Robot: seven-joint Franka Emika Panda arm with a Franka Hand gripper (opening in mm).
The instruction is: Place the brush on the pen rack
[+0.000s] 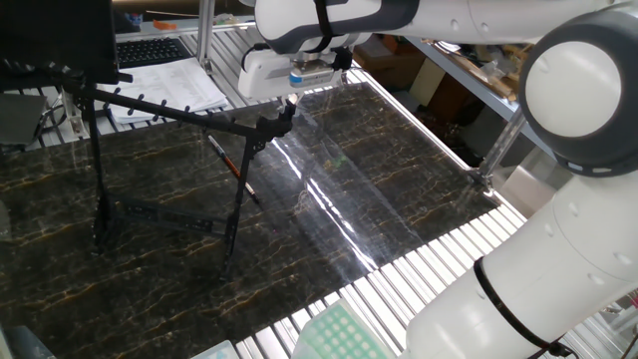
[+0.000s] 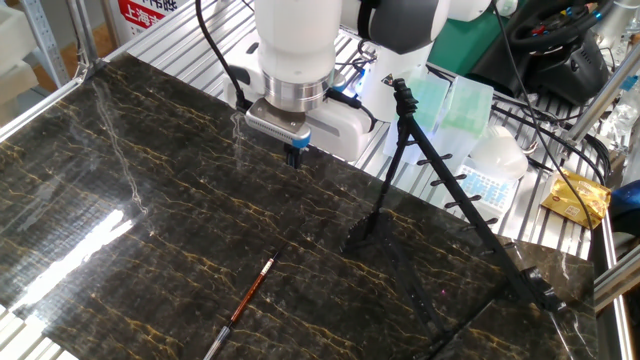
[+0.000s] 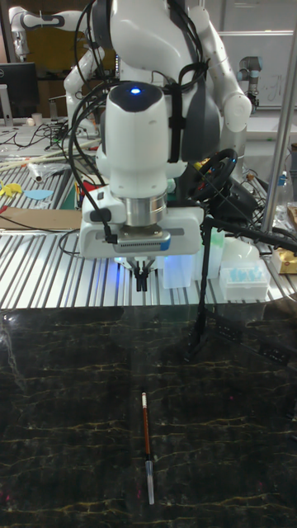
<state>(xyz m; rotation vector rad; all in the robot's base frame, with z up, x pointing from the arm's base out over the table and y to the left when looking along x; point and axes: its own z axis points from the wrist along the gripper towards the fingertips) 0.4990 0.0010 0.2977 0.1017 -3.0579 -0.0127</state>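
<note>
The brush (image 3: 147,458) is left flat on the marble at lower centre, while the gripper (image 3: 142,280) is held clenched and empty above, pen rack (image 2: 455,195) at right.

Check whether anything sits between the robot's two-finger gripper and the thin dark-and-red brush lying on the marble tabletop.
Nothing visible does. The gripper hangs above the dark marble tabletop, and only bare surface shows between it and the thin dark-and-red brush lying flat. The black metal-rod pen rack stands off to one side, outside that path.
</note>
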